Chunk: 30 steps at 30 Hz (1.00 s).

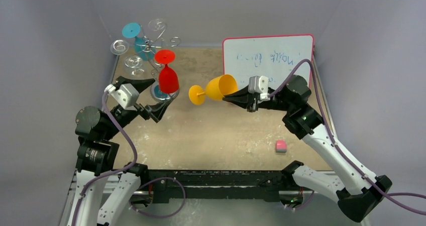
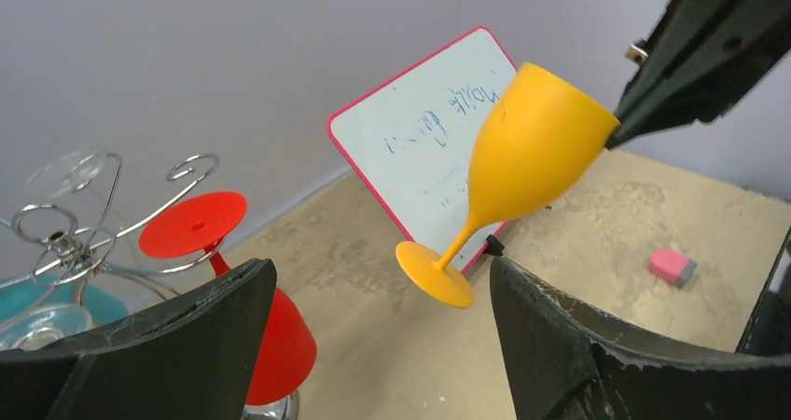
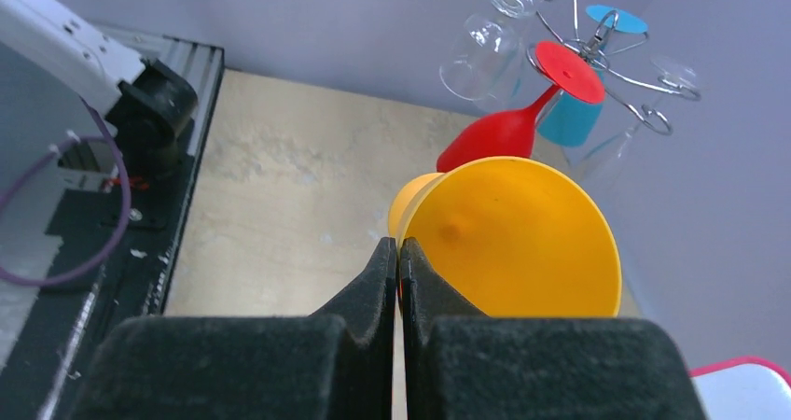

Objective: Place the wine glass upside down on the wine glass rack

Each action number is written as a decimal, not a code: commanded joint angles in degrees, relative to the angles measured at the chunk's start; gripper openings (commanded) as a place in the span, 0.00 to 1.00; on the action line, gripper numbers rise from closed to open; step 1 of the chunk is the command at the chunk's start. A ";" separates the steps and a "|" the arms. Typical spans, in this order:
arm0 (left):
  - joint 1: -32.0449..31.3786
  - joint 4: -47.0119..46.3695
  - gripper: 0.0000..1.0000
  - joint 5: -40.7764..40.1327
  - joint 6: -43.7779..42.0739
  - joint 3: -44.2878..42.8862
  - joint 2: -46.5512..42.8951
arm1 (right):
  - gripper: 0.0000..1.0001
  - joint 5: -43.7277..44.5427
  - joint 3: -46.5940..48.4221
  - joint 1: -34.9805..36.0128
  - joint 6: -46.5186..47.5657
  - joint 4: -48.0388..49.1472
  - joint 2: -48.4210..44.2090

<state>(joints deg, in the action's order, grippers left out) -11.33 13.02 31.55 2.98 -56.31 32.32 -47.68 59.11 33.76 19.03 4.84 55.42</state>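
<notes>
Pinching the rim of the orange wine glass [image 1: 220, 88], the right gripper [image 1: 227, 98] is seen with its fingers pressed together on the bowl wall. The glass is held off the table [image 1: 211, 135], tipped onto its side: the mouth is turned back toward this gripper and the foot is pointed away from it. Farther ahead of the gripper, past the foot, the wine glass rack [image 1: 148, 46] is found, well apart from the held glass. A red glass [image 1: 168, 78] is hung on the rack upside down, foot up and bowl down, and a teal glass [image 1: 133, 31] and clear ones are hung on other arms. The left gripper [image 1: 162, 89] is spread wide with nothing grasped; the red bowl is seen just off its fingertips. A whiteboard [image 1: 271, 55] is propped beside the right gripper, and a pink eraser [image 1: 281, 145] is laid behind it, nearer the arm bases.
</notes>
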 commanded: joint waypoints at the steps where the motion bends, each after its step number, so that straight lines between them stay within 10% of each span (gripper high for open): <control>1: 0.08 1.84 0.83 9.93 -11.58 -0.17 -0.76 | 0.00 -0.03 1.99 0.31 -15.22 7.27 -0.13; 14: 0.13 14.43 0.77 26.85 -32.71 1.17 -2.25 | 0.00 -16.44 18.48 0.14 -23.20 -11.14 8.37; 30: 0.06 23.50 0.70 38.40 -44.42 0.71 -2.17 | 0.00 -26.07 14.13 0.14 -48.09 17.04 8.09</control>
<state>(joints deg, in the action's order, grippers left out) -11.33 35.75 64.47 -37.63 -55.37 30.24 -72.10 73.36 33.74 -22.70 12.60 63.72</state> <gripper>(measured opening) 0.712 0.007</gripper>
